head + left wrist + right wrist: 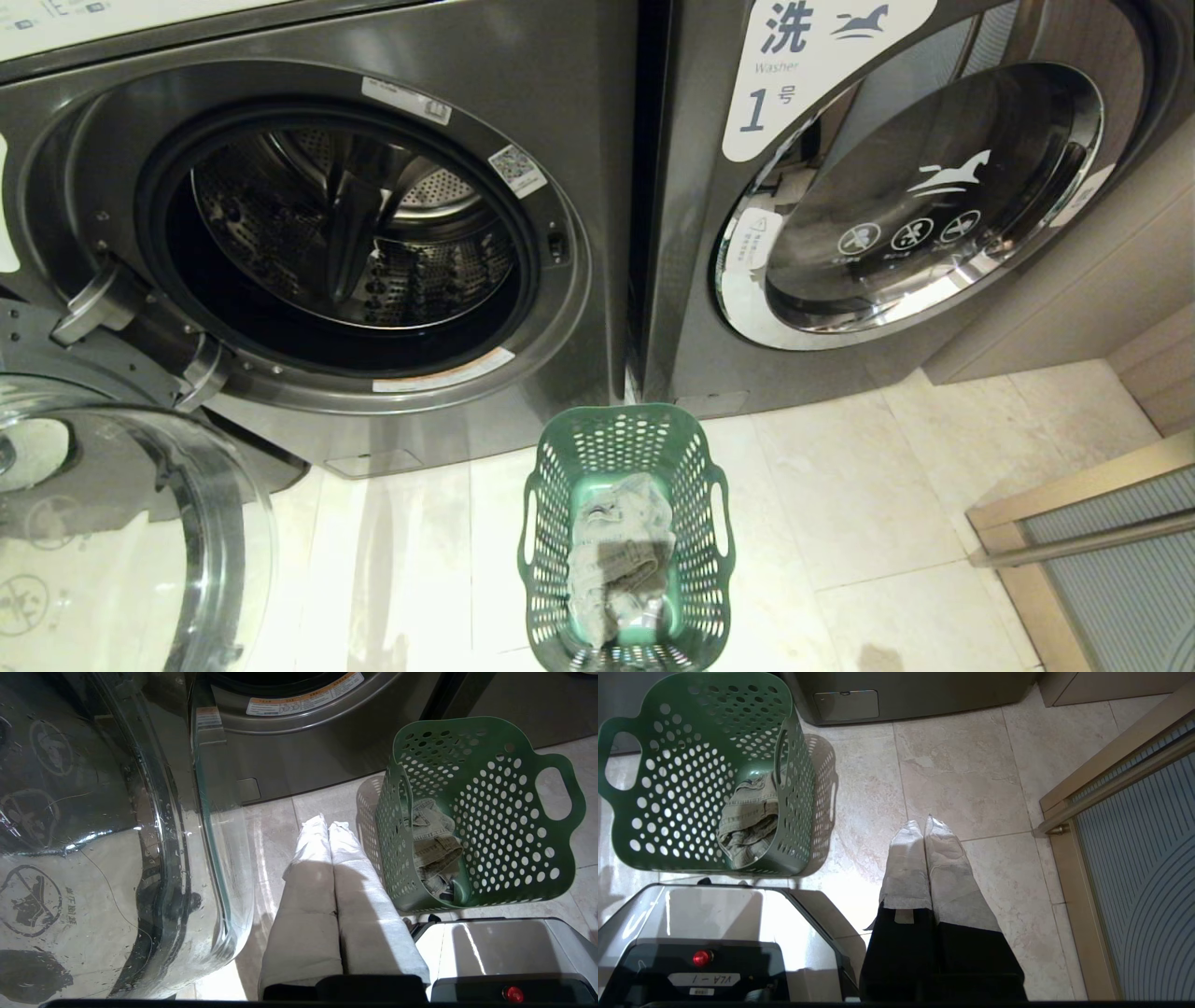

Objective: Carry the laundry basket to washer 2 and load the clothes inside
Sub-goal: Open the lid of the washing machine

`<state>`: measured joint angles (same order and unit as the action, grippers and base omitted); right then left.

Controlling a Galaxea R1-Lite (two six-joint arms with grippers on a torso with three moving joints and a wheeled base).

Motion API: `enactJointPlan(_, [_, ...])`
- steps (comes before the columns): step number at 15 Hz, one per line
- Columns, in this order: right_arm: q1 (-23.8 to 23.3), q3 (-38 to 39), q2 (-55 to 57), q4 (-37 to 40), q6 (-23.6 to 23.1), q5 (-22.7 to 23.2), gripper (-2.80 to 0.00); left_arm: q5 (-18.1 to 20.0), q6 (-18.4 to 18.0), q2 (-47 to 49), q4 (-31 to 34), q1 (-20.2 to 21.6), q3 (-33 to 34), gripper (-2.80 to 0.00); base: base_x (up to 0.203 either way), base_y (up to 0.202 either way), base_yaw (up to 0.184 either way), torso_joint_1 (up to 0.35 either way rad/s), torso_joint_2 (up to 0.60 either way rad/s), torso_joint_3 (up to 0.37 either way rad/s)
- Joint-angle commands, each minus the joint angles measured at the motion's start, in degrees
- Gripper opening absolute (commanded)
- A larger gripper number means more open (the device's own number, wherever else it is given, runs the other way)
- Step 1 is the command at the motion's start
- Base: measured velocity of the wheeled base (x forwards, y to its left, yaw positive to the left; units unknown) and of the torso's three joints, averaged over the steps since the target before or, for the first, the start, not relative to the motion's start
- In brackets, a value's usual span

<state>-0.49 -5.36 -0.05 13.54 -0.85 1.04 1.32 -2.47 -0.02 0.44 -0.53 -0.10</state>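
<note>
Pincers come first: our left pincer (328, 828) hangs low over the floor with its padded fingers pressed together and nothing between them, just beside the laundry basket (509, 826) and near the swung-open glass door (140, 826) of the machine on our left. Our right pincer (924, 833) hangs the same way on the basket's other side, closed and empty over pale floor tiles (971, 779). Between the two arms the basket stands upright on the floor in front of our base (705, 924), close to the gap between the two machines, and the clothes (621, 551) lie bundled at its bottom. Ahead on our left a washer (345, 233) stands open, its drum bare as far as we can see; we see no numeral on it, but the shut machine (924, 196) on our right reads 1. We judge the carrying done and the loading not yet begun: the bundle must be lifted out and put in the drum.
</note>
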Motion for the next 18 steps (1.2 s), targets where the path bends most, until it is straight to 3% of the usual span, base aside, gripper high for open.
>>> enactJointPlan(1, [0.05,0.0,0.05,0.09,-0.03,0.02,-2.8,0.0,0.01,0.02,0.0,0.0,0.01,-2.8,0.0,0.0,0.0,0.0,0.0,0.0])
enactJointPlan(18, [0.05,0.09,0.05,0.09,-0.29,0.02,-2.8,0.09,-0.34,0.02,0.09,0.0,0.01,-2.8,0.0,-0.001,0.013,0.0,0.0,0.0])
